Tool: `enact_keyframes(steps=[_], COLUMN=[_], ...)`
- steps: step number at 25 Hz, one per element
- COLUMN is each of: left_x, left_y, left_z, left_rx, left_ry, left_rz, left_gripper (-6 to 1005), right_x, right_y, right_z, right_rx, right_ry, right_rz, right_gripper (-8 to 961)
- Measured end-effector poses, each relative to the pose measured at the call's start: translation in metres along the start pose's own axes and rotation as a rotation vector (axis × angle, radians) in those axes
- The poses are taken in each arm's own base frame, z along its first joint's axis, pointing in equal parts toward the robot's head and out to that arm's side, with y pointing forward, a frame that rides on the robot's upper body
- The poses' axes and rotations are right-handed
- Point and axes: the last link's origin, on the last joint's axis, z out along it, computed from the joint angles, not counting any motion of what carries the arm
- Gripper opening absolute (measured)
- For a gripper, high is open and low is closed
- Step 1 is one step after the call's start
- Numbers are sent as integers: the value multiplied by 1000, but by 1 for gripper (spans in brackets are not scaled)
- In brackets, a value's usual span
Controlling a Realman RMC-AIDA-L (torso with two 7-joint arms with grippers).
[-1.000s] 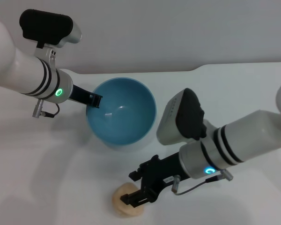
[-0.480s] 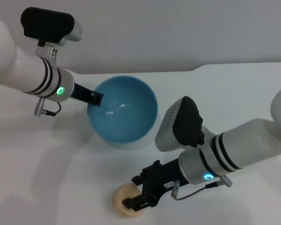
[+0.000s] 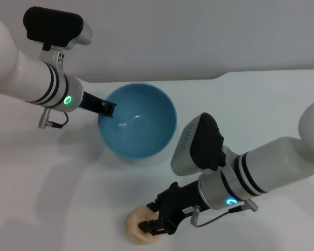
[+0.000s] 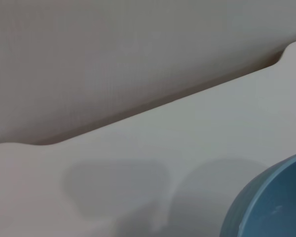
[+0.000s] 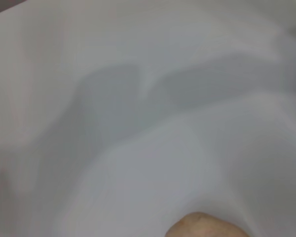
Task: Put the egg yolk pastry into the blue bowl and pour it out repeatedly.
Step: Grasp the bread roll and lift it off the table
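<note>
Right gripper has sunk onto the egg yolk pastry (apparently straddling it, fingers apart); left gripper grips the blue bowl

I see a glossy, smooth blue bowl, a matt, slightly grainy tan pastry, a smooth matt white table, and glossy white plastic-looking arm shells.

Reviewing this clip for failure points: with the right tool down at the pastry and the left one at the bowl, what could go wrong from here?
1. The right tool sits at the right side of the egg yolk pastry; an off-centre pinch could squash it or push it away.
2. The left tool holds the blue bowl only at its rim, so the bowl might slip or tip when lifted.
3. The pastry lies near the table front edge and could get nudged off.
</note>
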Motion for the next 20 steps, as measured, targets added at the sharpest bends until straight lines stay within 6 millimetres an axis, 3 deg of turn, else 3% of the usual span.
enact_keyframes(steps=[10,20], left_x=[0,0], left_y=[-1,-2], left_z=[0,-1], left_rx=[4,8], left_ry=[-1,0], left_rz=[3,10], left_gripper=[-1,-2], right_x=[-5,-8], right_y=[0,4], right_z=[-7,-10], right_rx=[5,-4], right_ry=[-22,-43], right_rz=[-42,-51], right_gripper=[360,281])
